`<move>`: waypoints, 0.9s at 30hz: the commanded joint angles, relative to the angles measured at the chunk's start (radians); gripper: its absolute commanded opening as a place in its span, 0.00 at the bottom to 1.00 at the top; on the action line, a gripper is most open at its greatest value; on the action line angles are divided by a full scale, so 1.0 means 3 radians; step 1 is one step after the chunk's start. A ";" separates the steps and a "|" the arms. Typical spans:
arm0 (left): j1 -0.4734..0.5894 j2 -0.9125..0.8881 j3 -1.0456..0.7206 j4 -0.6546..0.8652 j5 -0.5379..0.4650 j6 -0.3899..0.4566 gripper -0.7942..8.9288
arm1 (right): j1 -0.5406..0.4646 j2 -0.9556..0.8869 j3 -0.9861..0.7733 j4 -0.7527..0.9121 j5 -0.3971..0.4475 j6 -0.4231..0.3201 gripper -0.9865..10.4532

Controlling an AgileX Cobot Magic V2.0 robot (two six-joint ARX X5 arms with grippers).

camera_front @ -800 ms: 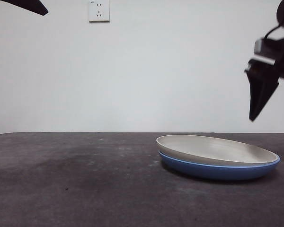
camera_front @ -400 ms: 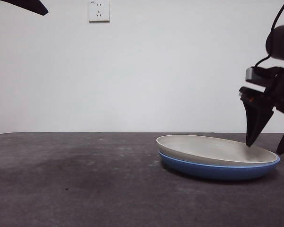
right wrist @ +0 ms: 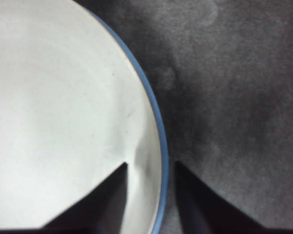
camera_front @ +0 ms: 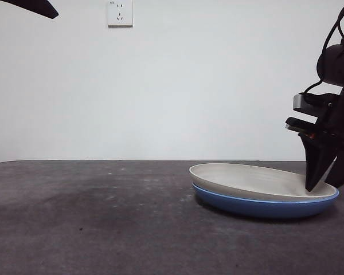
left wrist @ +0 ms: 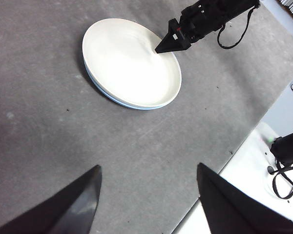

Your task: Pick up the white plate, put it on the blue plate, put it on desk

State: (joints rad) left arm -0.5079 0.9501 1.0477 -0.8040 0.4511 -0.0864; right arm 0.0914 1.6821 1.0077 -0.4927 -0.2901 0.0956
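Observation:
The white plate lies nested in the blue plate on the desk, right of centre. My right gripper hangs at the stack's right rim, closing. In the right wrist view the right gripper straddles that rim: one jaw is over the white plate, the other outside the blue plate's edge, over the desk. My left gripper is open and empty, high above the desk. From there the white plate shows whole, with the right gripper at its rim.
A wall socket sits on the white back wall. The left arm's tip shows at the top left corner. In the left wrist view the desk's edge runs beside the stack, with a pale surface and black cables beyond.
The right gripper has come down from above and moved onto the right rim of the stacked plates. The plates and the left arm have not moved.

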 commanded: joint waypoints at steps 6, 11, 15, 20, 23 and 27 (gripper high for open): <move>-0.0013 0.0025 0.0028 0.0029 0.0022 0.0050 0.40 | 0.0008 0.0051 0.0019 0.0071 0.0034 0.0098 0.09; -0.0013 0.0025 0.0028 0.0008 0.0022 0.0050 0.40 | 0.0009 -0.0064 0.0019 0.0102 0.0033 0.0158 0.09; -0.0013 0.0025 0.0028 0.0010 0.0022 0.0050 0.40 | 0.0009 -0.0247 0.0020 0.0134 0.0000 0.0193 0.09; -0.0013 0.0025 0.0028 0.0024 0.0022 0.0051 0.40 | 0.0032 -0.0544 0.0020 0.0167 -0.0114 0.0272 0.09; -0.0013 0.0025 0.0028 0.0039 0.0022 0.0051 0.40 | 0.0065 -0.0693 0.0020 0.0202 -0.0181 0.0359 0.09; -0.0013 0.0025 0.0028 0.0038 0.0022 0.0051 0.40 | 0.0181 -0.0820 0.0020 0.0224 -0.0181 0.0444 0.09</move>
State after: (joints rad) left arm -0.5079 0.9501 1.0477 -0.8040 0.4511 -0.0868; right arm 0.1371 1.4296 1.0069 -0.4362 -0.3347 0.1940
